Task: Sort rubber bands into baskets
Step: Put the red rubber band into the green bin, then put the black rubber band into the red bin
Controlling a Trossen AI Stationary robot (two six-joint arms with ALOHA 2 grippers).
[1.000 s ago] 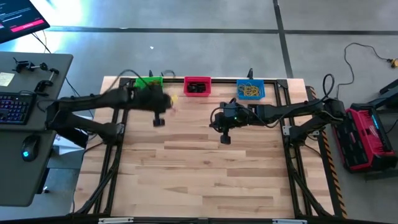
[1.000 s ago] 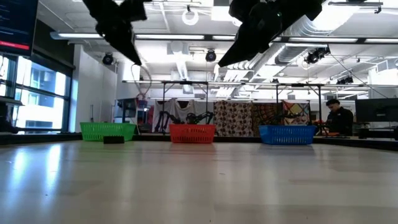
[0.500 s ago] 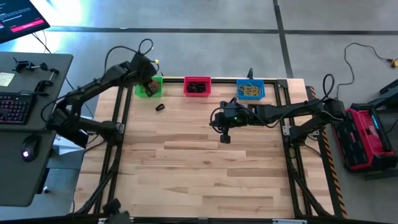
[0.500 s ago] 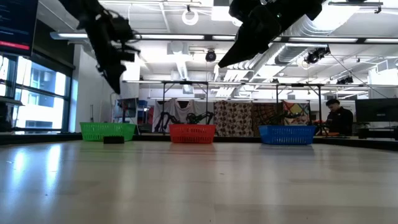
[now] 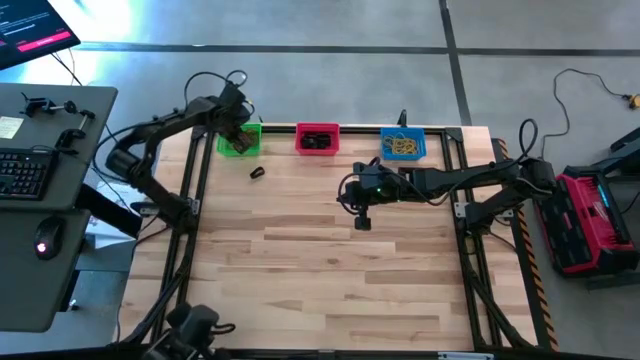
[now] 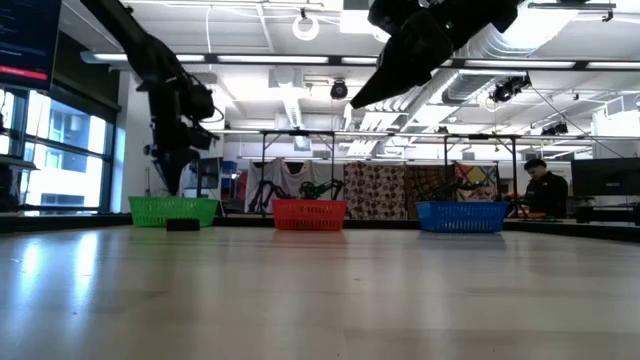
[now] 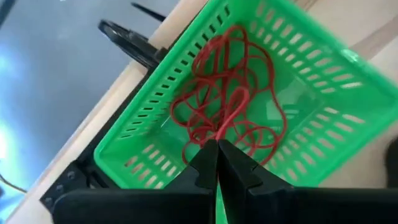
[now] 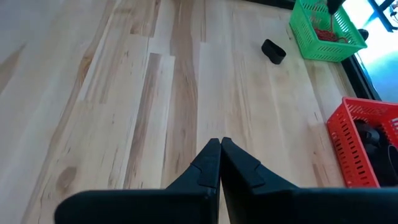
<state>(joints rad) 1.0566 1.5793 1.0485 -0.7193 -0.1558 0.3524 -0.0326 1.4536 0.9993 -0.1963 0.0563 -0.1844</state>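
Three baskets stand along the table's far edge. The green basket [image 5: 252, 147] [image 7: 292, 81] holds red rubber bands [image 7: 217, 87]. The red basket [image 5: 317, 138] holds dark things, and the blue basket [image 5: 403, 145] holds yellow rubber bands [image 5: 402, 147]. My left gripper [image 5: 238, 134] [image 7: 217, 142] hangs over the green basket, pointing steeply down, shut on a red rubber band. My right gripper [image 5: 362, 222] [image 8: 219, 141] hovers shut above the middle of the table with nothing in it. My left gripper pinches one strand of a red rubber band [image 7: 229, 118] between its two fingertips. It comes from above, pointing steeply down. The band hangs below the fingers into the green basket, and its lower part lies among the other red bands there.
A small black object [image 5: 256, 172] [image 8: 272, 51] lies on the wood just in front of the green basket. Bare tabletop [image 5: 320, 270] spreads toward the near edge. A desk with a keyboard [image 5: 22, 172] stands off the table's left side. A person [image 6: 545, 190] is far back in the room.
My left gripper has swung from over the table's left-middle toward the far left corner. It has sunk and turned on the way, and now hangs over the green basket.
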